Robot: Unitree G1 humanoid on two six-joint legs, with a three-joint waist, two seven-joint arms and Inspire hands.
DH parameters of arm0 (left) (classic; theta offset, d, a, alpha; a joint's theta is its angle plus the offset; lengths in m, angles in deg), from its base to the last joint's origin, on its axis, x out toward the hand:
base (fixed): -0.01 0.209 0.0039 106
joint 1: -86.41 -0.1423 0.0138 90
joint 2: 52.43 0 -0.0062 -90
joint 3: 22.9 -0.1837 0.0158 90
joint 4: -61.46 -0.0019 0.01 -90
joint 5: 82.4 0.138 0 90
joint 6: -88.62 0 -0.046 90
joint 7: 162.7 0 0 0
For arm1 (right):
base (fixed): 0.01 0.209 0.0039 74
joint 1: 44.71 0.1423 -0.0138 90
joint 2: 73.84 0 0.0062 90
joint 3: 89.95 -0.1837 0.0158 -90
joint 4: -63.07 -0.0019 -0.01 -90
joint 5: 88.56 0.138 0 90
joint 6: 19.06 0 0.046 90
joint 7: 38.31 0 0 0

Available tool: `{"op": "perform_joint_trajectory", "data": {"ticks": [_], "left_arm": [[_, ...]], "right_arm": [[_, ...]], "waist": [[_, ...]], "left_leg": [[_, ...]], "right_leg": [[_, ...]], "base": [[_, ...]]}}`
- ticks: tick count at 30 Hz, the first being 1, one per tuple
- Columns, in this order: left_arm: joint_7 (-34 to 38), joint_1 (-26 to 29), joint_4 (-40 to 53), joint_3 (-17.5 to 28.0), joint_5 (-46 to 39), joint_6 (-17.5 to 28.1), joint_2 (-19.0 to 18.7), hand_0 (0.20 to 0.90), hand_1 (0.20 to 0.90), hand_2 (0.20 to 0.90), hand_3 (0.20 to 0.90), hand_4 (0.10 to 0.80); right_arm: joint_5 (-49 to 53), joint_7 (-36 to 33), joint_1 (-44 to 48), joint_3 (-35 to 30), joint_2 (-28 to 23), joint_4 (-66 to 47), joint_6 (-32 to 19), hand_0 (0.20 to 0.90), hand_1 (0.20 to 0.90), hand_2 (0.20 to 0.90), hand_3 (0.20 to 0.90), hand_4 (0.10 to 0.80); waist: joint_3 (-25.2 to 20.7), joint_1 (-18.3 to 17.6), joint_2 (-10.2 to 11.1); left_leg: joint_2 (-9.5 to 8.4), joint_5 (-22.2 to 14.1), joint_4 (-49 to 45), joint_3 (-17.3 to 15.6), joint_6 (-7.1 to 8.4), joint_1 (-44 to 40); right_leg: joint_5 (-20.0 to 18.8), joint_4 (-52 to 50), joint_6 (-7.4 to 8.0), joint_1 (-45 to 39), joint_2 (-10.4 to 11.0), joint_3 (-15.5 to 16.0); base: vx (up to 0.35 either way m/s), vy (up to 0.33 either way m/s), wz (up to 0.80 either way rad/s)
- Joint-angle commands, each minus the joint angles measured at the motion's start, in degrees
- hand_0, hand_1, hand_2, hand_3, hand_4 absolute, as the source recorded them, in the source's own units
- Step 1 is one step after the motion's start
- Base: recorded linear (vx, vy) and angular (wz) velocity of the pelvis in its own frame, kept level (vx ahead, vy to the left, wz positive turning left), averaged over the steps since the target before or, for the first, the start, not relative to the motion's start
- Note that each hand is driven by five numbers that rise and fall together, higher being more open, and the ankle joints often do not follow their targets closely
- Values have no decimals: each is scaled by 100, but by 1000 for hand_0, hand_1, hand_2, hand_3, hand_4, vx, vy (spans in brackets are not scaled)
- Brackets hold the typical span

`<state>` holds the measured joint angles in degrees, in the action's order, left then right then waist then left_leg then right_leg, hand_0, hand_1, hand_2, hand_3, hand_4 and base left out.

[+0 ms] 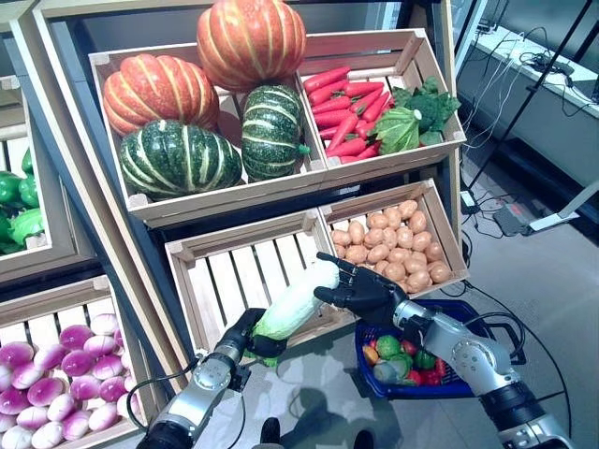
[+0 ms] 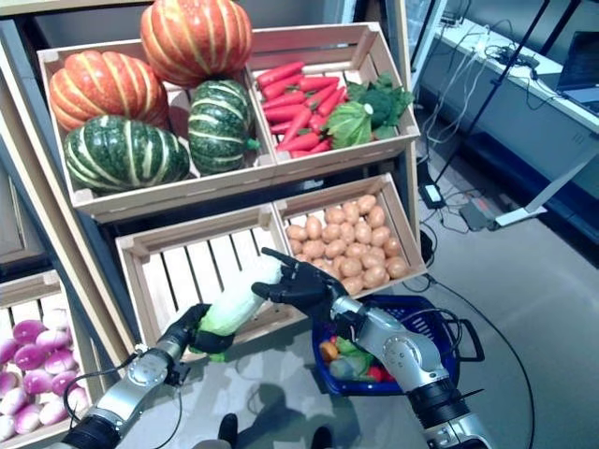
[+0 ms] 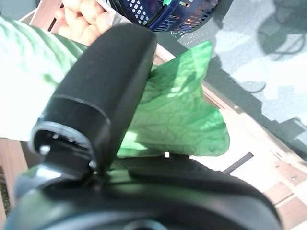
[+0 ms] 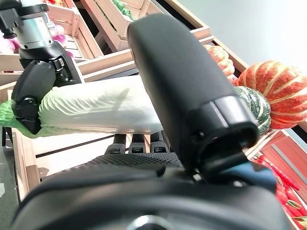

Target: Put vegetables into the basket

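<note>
Cabbage (image 1: 298, 299) between left hand (image 1: 245, 335) (clasping) and right hand (image 1: 360, 290).

A mock greengrocer's stall set up in a lab: slanted wooden crates (image 1: 281, 178) hold pumpkins (image 1: 251, 39), carrots (image 1: 343, 110) and potatoes (image 1: 388, 245), while at two o'clock stand desks (image 1: 538, 65) strewn with cables (image 1: 487, 201).

Upper left of the frame: two orange pumpkins (image 1: 251, 39) and two dark green striped squashes (image 1: 178, 157), four gourds together. Upper right: a pile of red carrots (image 1: 343, 110), too tangled to count, beside two green vegetables (image 1: 418, 116). Centre: one long pale cabbage (image 1: 296, 299). Lower right: one blue basket (image 1: 463, 385). Potatoes (image 1: 391, 246) and purple-white turnips (image 1: 58, 385): too many to count. Robot hands: two.
</note>
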<state>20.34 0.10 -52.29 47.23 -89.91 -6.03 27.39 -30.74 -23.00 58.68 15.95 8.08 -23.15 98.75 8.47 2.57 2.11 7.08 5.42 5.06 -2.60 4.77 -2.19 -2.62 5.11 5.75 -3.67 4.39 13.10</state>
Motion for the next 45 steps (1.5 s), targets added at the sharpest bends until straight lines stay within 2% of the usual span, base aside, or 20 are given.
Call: {"op": "perform_joint_trajectory", "data": {"ticks": [1,7,11,18,23,29,45], "left_arm": [[55,915,247,-81,-32,705,140,300,300,300,300,400],[238,881,290,-94,-70,678,187,300,300,300,300,400],[370,860,346,-110,-124,645,209,300,300,300,300,400],[516,843,450,-118,-266,594,207,300,300,300,300,400],[554,828,560,-122,-331,531,224,300,300,300,300,400],[586,879,663,-185,-385,454,235,300,300,300,300,400],[215,1023,606,-281,-348,309,320,300,300,300,300,400]], "right_arm": [[985,321,185,518,472,-369,97,900,900,900,900,800],[1062,-733,41,367,660,-270,-527,900,900,900,900,800],[1172,-1233,-40,347,811,-321,-738,900,900,900,900,800],[1410,-1663,-138,462,967,-363,-976,900,900,900,900,800],[1206,-1931,-193,584,1103,-293,-1166,900,900,900,900,800],[1299,-1287,-167,798,1150,-305,-1103,900,900,900,900,800],[1152,191,77,998,1397,-252,-1976,900,900,900,900,800]], "waist": [[-234,72,89],[-228,15,63],[-206,-24,41],[-194,-24,22],[-203,-10,-1],[-168,13,-13],[-267,118,-57]], "left_leg": [[-35,-389,-6,-37,101,-104],[-37,-393,-6,-63,87,-111],[-36,-399,-6,-95,66,-125],[-32,-388,-6,-95,63,-125],[-44,-379,-6,-80,51,-104],[-48,-372,-6,-48,45,-92],[-71,-417,-6,44,49,-97]], "right_leg": [[-57,-11,200,-196,300,315],[-66,-11,208,-175,305,248],[-64,-11,202,-170,305,195],[-63,-11,199,-170,309,163],[-64,-11,193,-155,317,138],[-68,-11,177,-147,322,144],[-29,-11,181,-178,367,206]], "base": [[0,0,0],[0,0,0],[0,0,0],[0,0,0],[0,0,0],[0,0,0],[0,0,0]]}}
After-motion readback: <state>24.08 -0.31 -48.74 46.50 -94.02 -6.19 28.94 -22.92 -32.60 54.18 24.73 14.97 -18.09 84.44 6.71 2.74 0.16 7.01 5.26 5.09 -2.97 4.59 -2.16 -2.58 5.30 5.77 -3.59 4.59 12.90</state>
